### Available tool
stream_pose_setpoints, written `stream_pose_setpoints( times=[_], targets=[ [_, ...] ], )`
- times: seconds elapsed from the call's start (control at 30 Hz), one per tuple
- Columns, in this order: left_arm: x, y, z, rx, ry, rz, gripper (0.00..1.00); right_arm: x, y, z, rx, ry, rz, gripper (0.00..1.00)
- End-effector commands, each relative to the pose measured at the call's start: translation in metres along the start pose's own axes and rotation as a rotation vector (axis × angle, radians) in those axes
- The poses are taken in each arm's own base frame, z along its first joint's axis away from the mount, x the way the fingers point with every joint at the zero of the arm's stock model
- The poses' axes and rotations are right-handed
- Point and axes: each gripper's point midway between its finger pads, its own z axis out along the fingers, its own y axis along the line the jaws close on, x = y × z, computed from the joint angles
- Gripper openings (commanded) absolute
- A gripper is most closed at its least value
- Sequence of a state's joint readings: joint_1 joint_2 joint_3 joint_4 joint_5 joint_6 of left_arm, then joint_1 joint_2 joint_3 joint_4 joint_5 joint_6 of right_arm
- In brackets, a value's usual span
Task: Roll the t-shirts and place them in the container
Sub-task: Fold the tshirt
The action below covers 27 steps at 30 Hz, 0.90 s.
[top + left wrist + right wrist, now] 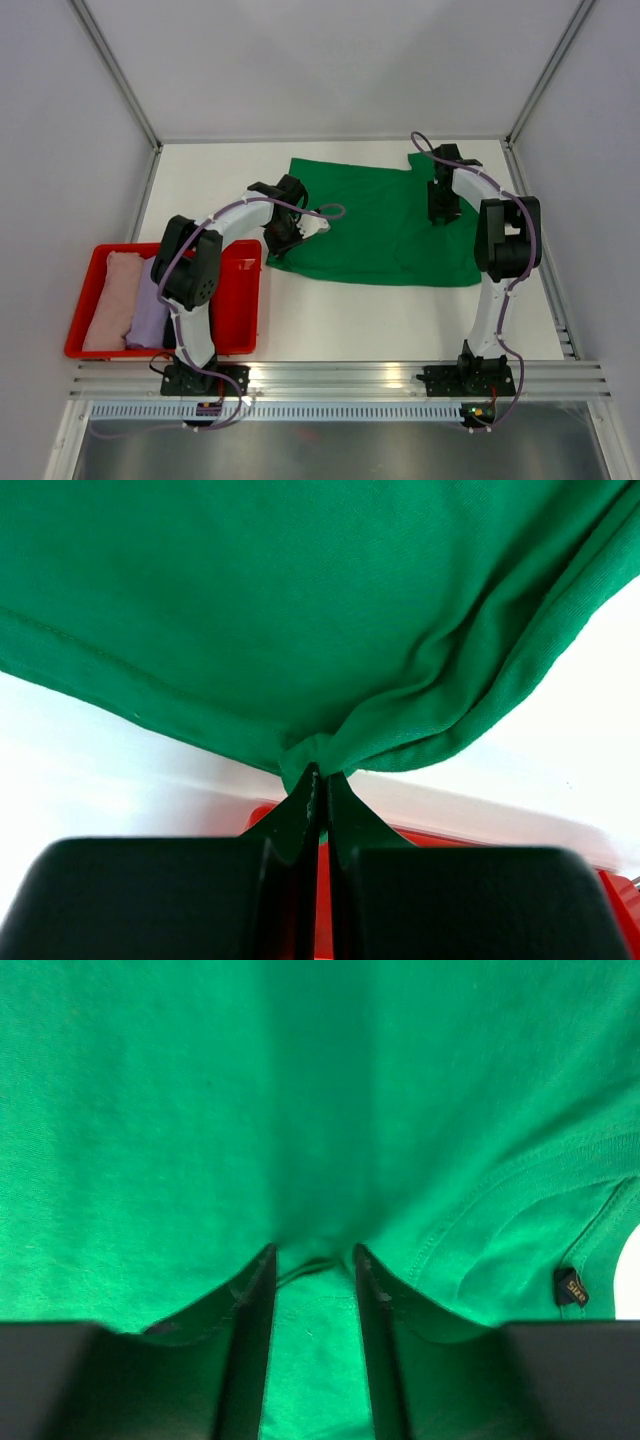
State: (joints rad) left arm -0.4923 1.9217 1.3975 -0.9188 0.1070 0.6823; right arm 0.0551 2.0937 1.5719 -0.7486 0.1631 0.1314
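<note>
A bright green t-shirt (390, 220) lies spread over the middle and back of the white table. My left gripper (282, 238) is at the shirt's left edge, shut on a bunched pinch of its hem (322, 775), and the cloth (300, 600) fans out from the tips. My right gripper (440, 215) points down onto the shirt near its right back part. Its jaws (314, 1252) stand apart on the green cloth (200, 1110), with a small fold at the tips and nothing clamped. The collar seam and a dark size tag (570, 1287) lie just to its right.
A shallow red tray (245, 300) stands at the left front, beside the left arm's base, and its red rim (420, 835) shows under the left gripper. A pale pink rolled shirt (110, 300) and a lavender one (150, 305) lie in it. Aluminium frame posts and white walls close in the table.
</note>
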Motion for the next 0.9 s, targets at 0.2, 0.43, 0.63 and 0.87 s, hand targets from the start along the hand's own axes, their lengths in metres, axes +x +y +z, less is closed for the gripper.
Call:
stream_pose_setpoints(
  times=[0.2, 0.43, 0.63, 0.87],
  targets=[
    [-0.006, 0.009, -0.002, -0.008, -0.005, 0.034, 0.02, 0.001, -0.002, -0.013, -0.010, -0.005, 0.000, 0.36],
    [-0.008, 0.011, -0.001, -0.007, -0.008, 0.034, 0.02, 0.017, -0.007, -0.016, 0.013, 0.015, -0.002, 0.36],
    [-0.010, 0.013, 0.001, -0.007, -0.008, 0.040, 0.02, 0.016, -0.015, -0.023, 0.047, 0.000, 0.008, 0.34],
    [-0.008, 0.014, 0.001, -0.012, -0.002, 0.046, 0.02, 0.014, -0.018, -0.028, 0.062, -0.015, 0.027, 0.20]
  ],
)
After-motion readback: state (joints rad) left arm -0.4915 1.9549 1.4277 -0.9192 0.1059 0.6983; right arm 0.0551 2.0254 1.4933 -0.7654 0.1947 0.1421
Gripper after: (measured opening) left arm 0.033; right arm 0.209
